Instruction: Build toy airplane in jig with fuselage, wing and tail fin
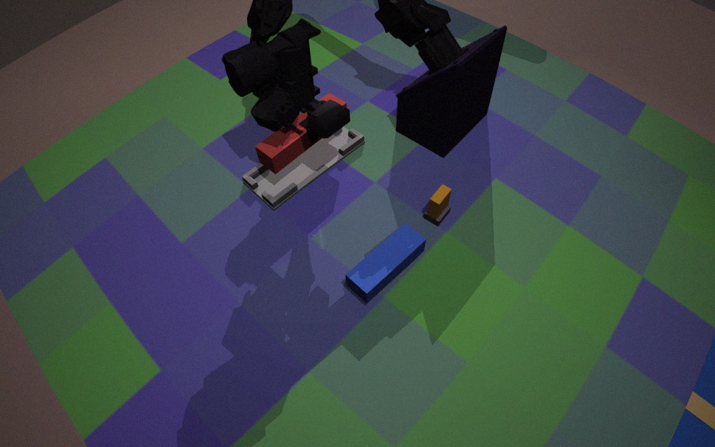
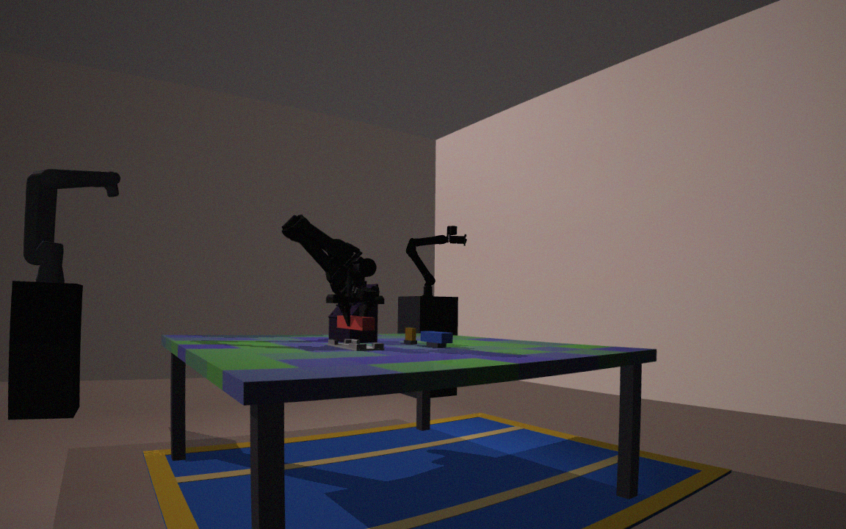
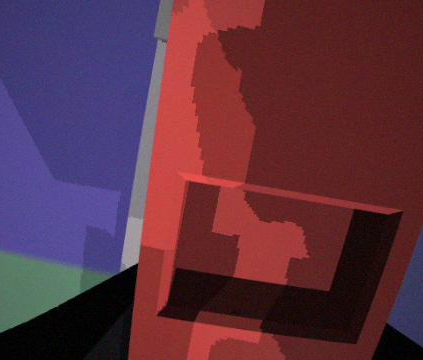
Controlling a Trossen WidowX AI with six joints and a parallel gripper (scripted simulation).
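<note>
The red fuselage (image 1: 282,151) (image 2: 361,322) (image 3: 331,125) is between the fingers of my gripper (image 1: 304,126) (image 2: 355,318), which is shut on it. It is roughly level and hangs a little above the pale grey cradle (image 1: 272,198) (image 2: 361,346), lined up along it, with a gap below it in the exterior view. One open rectangular socket shows in the wrist view. The cradle's far side is hidden by the fuselage and fingers. The blue wing (image 1: 386,259) (image 2: 436,336) lies on a low dark support. The orange tail fin (image 1: 439,201) (image 2: 410,335) stands upright on a small dark base.
My arm's dark wedge-shaped base (image 1: 444,105) stands behind the cradle, wing and tail fin. The patchwork table (image 1: 493,388) (image 2: 491,371) carries all the parts. Two other arms stand on pedestals (image 2: 45,348) (image 2: 418,315) beyond the table.
</note>
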